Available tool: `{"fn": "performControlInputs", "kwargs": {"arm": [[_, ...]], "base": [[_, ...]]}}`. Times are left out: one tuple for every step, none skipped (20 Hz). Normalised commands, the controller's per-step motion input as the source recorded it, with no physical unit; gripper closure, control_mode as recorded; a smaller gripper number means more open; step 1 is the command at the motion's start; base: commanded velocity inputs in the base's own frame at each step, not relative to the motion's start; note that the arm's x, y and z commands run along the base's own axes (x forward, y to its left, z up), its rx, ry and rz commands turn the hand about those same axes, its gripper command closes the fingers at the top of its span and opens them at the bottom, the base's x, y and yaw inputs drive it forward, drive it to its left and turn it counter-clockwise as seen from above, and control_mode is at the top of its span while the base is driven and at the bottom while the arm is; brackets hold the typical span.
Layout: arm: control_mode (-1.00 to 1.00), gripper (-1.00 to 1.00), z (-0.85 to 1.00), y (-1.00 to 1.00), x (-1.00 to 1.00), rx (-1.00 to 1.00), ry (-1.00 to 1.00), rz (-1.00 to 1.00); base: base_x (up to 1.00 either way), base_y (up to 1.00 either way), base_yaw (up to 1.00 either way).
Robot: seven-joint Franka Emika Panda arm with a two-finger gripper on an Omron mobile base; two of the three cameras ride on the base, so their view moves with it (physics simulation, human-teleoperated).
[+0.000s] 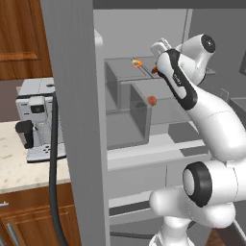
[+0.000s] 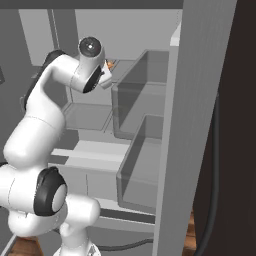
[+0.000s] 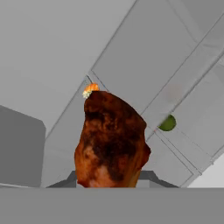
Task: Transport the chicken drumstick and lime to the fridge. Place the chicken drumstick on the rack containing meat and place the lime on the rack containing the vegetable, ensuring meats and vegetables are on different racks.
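Observation:
My gripper (image 3: 112, 183) is shut on the chicken drumstick (image 3: 111, 140), a glossy brown piece that rises large in the hand view and hides the fingertips. In the left base view the hand reaches into the open fridge (image 1: 139, 29) at the upper rack, a bit of the drumstick (image 1: 154, 70) showing beside it. The meat (image 1: 137, 63), a tiny orange-yellow lump (image 3: 90, 89), lies on that upper rack just beyond the drumstick. One rack lower sits the vegetable (image 1: 152, 100), a red-orange ball. The lime (image 3: 167, 123) shows as a green ball inside the fridge; which rack it rests on I cannot tell.
Translucent door bins (image 1: 139, 115) (image 2: 145, 150) jut out on both sides of the arm. The grey fridge door edge (image 1: 77, 120) stands close on the left. A coffee machine (image 1: 36, 120) sits on the pale counter (image 1: 14, 173) beyond it.

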Motion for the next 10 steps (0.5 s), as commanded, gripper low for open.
{"fn": "performControlInputs", "kwargs": {"arm": [[-1.0, 1.0, 0.0, 0.0, 0.69, 0.0, 0.0, 0.02], [-1.0, 1.0, 0.0, 0.0, 0.77, 0.0, 0.0, 0.02], [-1.0, 1.0, -0.04, 0.0, 0.89, 0.0, 0.05, 0.02], [-1.0, 1.0, -0.05, 0.0, 0.86, 0.0, 0.06, 0.02], [-1.0, 1.0, -0.04, 0.0, 0.88, 0.0, 0.08, 0.03], [-1.0, 1.0, -0.06, 0.0, 0.87, 0.0, 0.08, 0.02], [-1.0, 1.0, -0.06, 0.0, 0.8, 0.0, 0.06, 0.02], [-1.0, 1.0, -0.11, 0.0, 0.69, 0.0, 0.03, 0.02], [-1.0, 1.0, -0.04, 0.0, 0.52, 0.0, 0.0, 0.0], [-1.0, 1.0, -0.11, 0.0, 0.59, 0.0, 0.0, 0.0]], "base": [[0.0, 0.0, 0.0], [0.0, 0.0, 0.0], [0.0, 0.0, 0.0], [0.0, 0.0, 0.0], [0.0, 0.0, 0.0], [0.0, 0.0, 0.0], [0.0, 0.0, 0.0], [0.0, 0.0, 0.0], [0.0, 0.0, 0.0], [0.0, 0.0, 0.0]]}}
